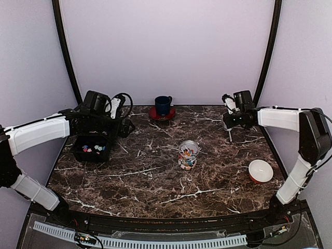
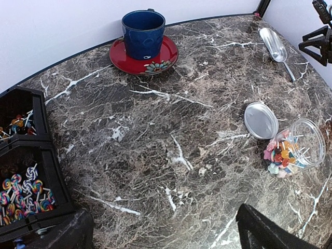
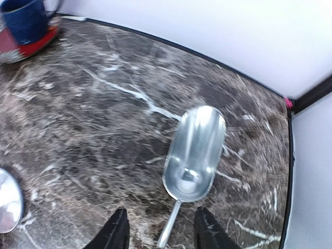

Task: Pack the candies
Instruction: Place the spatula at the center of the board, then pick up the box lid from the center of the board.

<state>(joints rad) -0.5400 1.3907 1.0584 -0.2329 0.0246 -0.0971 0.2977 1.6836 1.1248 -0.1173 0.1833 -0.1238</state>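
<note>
- The right gripper's (image 3: 162, 220) black jaws stand spread, low over the dark brown marble worktop (image 3: 78, 129) at its far right. The thin handle of a silver metal scoop (image 3: 194, 153) lies on the worktop below them.
- The scoop lies flat, its bowl pointing toward the far edge.
- The left gripper (image 2: 162, 218) hangs at the far left with its jaws wide apart and nothing between them.
- Under that gripper sits a black plastic bin with compartments (image 2: 54, 176). Small multicoloured candies (image 2: 23, 194) on pale sticks lie in two of its compartments.
- A clear round jar (image 2: 306, 140) stands upright near the middle of the worktop, with more candies heaped at the bottom of it.
- A round silver lid (image 2: 261, 120) lies flat just beside the jar, on its far side.
- A dark blue mug (image 1: 163, 104) stands upright on a red saucer (image 1: 153, 113) at the far middle.
- A small white bowl (image 1: 260, 171) stands at the near right, well apart from the jar.
</note>
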